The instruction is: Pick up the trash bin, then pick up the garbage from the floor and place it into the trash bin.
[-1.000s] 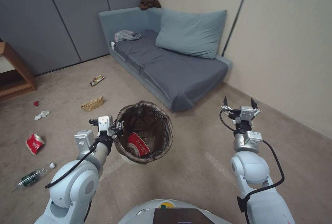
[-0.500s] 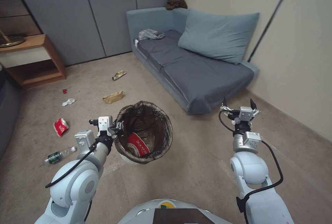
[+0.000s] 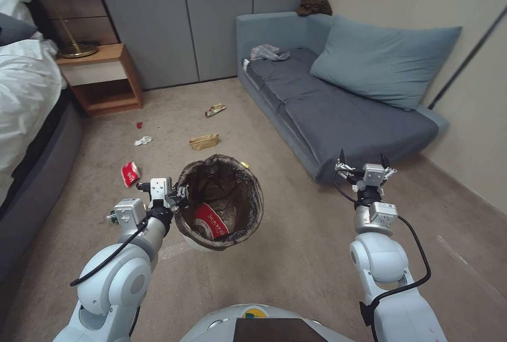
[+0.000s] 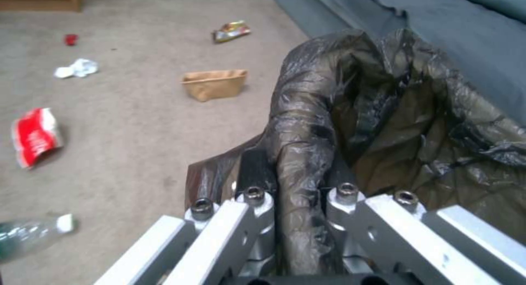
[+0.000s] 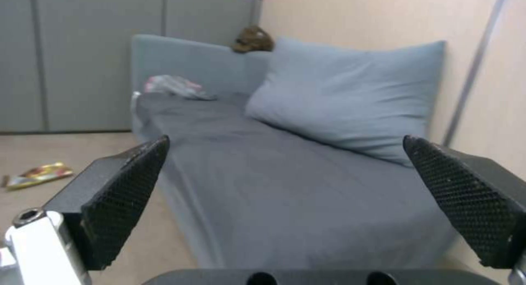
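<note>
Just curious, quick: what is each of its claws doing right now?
Left gripper: shut on the trash bin, pinching its lined rim.
Right gripper: open, holding nothing, raised before the sofa.

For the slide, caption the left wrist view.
Left gripper clamped on the trash bin rim's dark liner, with a red-and-white wrapper, tan paper bag and tissue wad littering the carpet.

Glossy crinkled plastic bin liner (image 4: 384, 112), matt cloth sofa (image 3: 338, 114), tan paper bag (image 4: 215, 83), wooden nightstand (image 3: 103, 77)

My head camera pans left: the sofa (image 3: 338, 114) sits farther right in frame, while a bed (image 3: 26, 114) and nightstand (image 3: 103, 77) enter at left.
</note>
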### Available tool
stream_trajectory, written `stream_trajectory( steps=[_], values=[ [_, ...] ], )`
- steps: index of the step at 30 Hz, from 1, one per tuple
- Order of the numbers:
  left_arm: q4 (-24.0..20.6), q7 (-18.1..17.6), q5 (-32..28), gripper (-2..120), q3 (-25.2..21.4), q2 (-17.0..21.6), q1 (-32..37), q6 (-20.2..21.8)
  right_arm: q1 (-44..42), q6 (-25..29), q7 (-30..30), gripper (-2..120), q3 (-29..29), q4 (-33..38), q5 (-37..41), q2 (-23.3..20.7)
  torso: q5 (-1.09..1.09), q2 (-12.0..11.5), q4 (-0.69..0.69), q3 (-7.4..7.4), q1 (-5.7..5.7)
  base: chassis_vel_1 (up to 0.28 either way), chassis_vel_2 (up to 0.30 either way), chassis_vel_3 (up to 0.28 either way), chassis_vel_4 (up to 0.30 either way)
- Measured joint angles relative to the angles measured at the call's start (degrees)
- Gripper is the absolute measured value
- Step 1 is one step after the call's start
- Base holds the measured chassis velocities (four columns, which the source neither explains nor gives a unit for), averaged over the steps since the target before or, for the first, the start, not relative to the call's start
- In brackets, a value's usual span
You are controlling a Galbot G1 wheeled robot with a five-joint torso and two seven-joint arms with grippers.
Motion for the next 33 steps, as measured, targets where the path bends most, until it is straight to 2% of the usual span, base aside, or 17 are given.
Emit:
stream_trajectory(
  steps=[33],
  values=[
    [0.48, -0.6, 0.58, 6, -0.03, 0.44, 0.21, 0.0, -0.44, 1.11, 0.11, 100, -0.65, -0.54, 0.08, -0.05, -0.01, 0.0, 0.01, 0.0, 0.0, 0.072, 0.067, 0.068, 0.066]
  ],
)
